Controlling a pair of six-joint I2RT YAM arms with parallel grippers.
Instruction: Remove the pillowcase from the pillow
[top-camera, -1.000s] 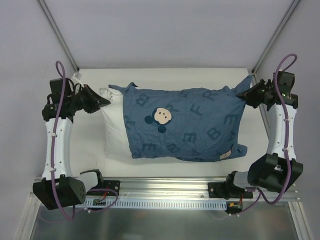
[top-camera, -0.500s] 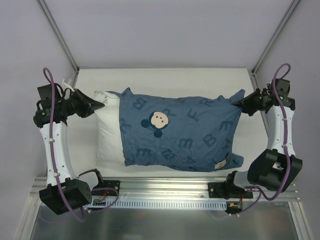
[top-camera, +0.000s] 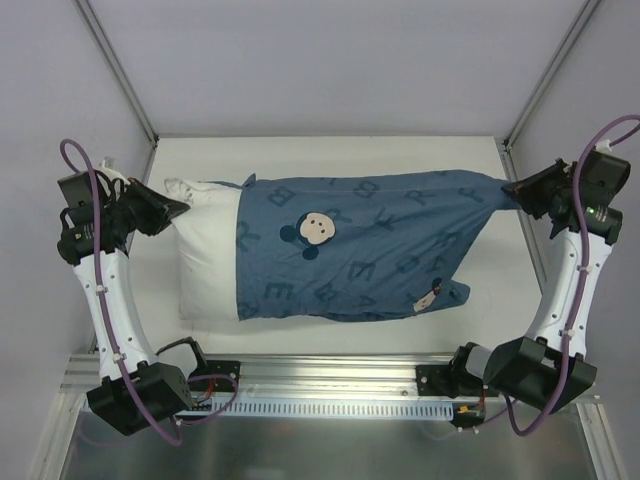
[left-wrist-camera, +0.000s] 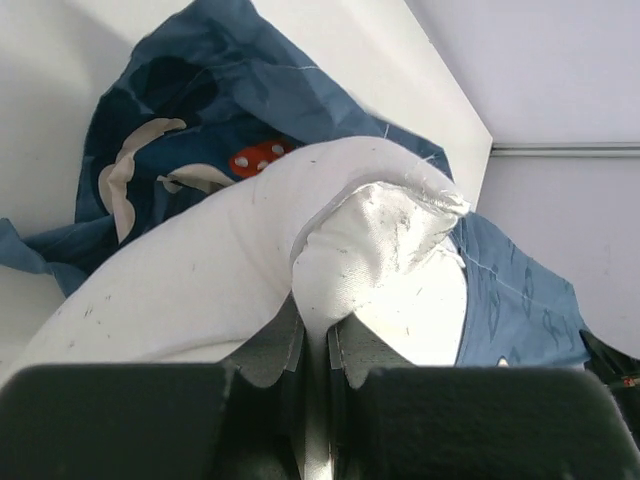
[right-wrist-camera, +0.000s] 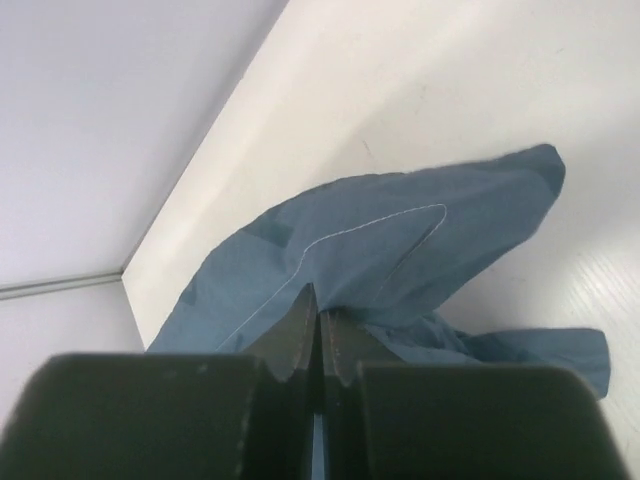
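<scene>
Holding the pillow by a corner squeezed at the tips of the closed left gripper and the pillowcase by a fold nipped in the closed right gripper, both slung between them, apparently anchoring one to draw the other off

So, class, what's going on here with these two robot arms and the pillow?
The left claw is shut on a corner of the white pillow, and the right claw is shut on the opposite corner of the blue pillowcase, which is drawn out between them. Only the pillow's left end is bared; the rest sits inside the cover.
</scene>
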